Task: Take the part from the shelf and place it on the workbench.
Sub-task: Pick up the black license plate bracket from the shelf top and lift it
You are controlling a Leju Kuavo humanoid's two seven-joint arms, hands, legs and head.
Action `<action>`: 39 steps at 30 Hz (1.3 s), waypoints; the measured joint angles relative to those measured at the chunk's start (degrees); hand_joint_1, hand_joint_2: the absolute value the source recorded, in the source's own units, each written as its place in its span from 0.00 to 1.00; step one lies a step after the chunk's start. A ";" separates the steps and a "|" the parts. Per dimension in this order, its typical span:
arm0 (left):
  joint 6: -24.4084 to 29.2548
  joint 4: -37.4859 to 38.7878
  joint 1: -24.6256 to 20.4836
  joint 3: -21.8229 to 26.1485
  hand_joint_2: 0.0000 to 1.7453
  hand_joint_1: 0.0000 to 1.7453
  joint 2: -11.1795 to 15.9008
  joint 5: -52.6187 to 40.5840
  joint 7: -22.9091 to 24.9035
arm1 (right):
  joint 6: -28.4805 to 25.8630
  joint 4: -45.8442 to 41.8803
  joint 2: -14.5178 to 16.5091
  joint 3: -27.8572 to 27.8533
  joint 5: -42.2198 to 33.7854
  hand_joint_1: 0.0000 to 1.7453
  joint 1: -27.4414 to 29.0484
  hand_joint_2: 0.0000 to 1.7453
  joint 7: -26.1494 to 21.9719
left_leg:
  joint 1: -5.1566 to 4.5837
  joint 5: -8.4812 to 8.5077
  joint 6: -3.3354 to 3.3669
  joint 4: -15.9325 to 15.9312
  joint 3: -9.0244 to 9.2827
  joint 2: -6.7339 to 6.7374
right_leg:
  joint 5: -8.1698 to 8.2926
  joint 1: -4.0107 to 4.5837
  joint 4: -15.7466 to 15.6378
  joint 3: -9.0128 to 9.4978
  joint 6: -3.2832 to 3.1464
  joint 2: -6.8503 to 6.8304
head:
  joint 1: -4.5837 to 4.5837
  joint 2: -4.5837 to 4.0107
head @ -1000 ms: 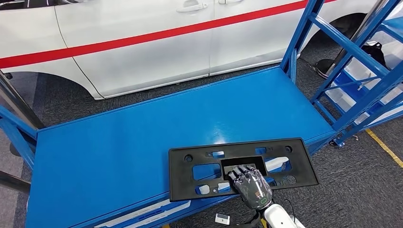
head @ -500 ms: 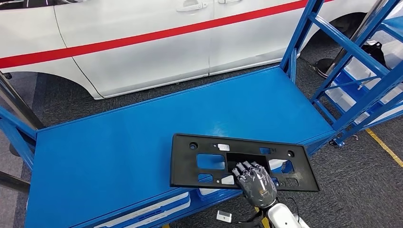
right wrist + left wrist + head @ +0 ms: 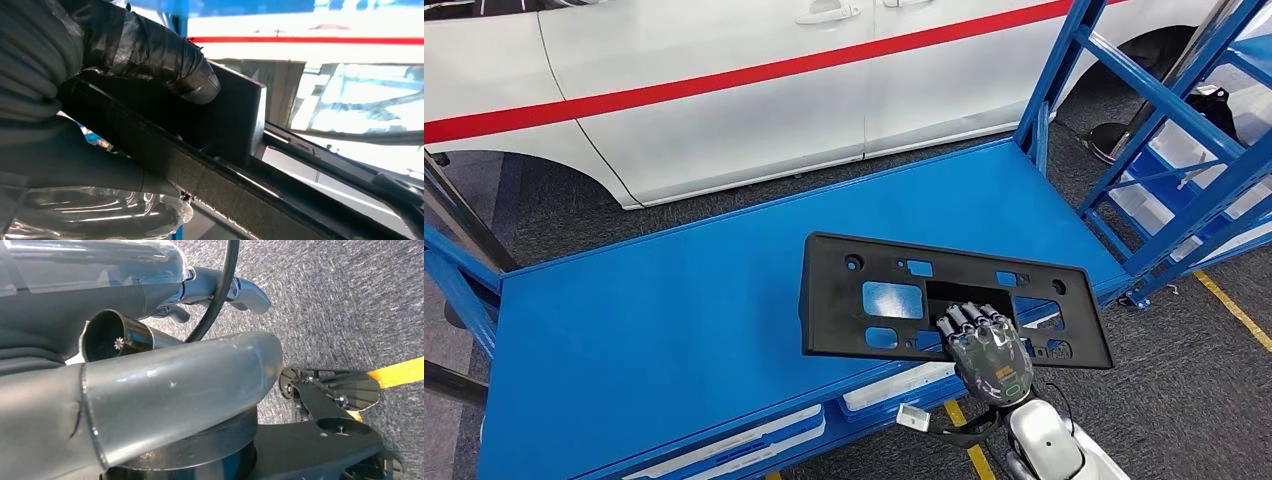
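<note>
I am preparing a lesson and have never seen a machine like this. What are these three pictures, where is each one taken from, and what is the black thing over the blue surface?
They come from a two-legged humanoid robot with two arms and many-fingered hands. The head view looks forward and down from high on its body. There its right hand grips a flat black plastic part with cut-out holes, holding it over the blue workbench. Behind the bench stands a white car with a red stripe, and a blue shelf frame stands to the right. The right wrist view is taken close behind that hand: its fingers wrap around the part's edge. The left wrist view looks down at grey carpet and a yellow floor line; the left hand is open.
</note>
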 joint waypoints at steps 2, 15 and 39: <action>0.07 0.00 -0.01 -0.02 0.00 0.00 -0.01 -0.09 -0.16 | 0.00 -0.20 -2.15 3.18 0.03 1.00 -2.46 1.00 2.73 | 0.00 0.00 0.00 0.00 0.03 0.00 | 0.00 0.00 0.00 0.00 0.00 0.01 | 0.01 0.00; 0.77 0.00 0.01 -0.36 1.00 0.00 -0.04 -1.16 -2.79 | 0.00 -0.95 -7.99 12.84 0.04 1.00 -8.40 1.00 6.56 | 0.00 0.00 0.00 0.01 0.03 -0.02 | 0.00 0.01 0.00 -0.02 0.00 -0.09 | 0.00 0.00; 1.94 0.00 -0.06 -0.74 1.00 0.00 -0.52 -0.90 -4.86 | 0.00 -0.21 -8.96 20.10 0.04 1.00 -13.48 1.00 6.53 | 0.00 0.01 0.00 0.03 0.02 -0.03 | 0.00 0.01 0.00 -0.01 0.00 -0.11 | 0.01 0.00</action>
